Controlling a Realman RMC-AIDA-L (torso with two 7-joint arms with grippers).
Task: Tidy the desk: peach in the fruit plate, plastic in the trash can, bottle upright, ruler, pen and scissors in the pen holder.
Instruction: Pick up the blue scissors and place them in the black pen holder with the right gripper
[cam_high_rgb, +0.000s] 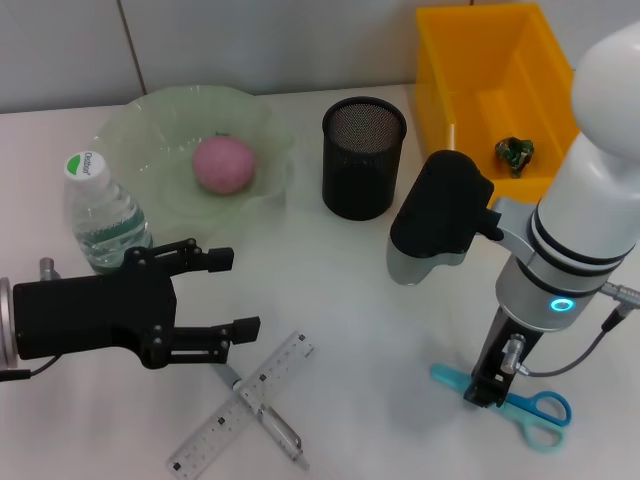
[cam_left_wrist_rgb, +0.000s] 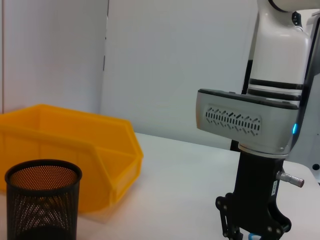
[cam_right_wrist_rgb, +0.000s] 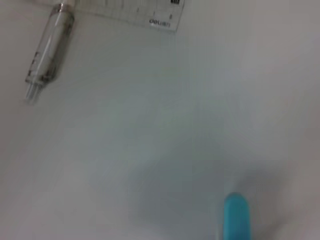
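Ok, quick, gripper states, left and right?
Left gripper: open, empty, above the ruler.
Right gripper: down at the scissors; open or closed cannot be told.

Head cam sits up high, looking forward and down over the whole worktop. Left wrist cam is low, almost level with the surface, facing across to the holder, the bin and the right arm. Right wrist cam points straight down from very close, catching the ruler, pen and scissors tip, all of which the head cam also covers.
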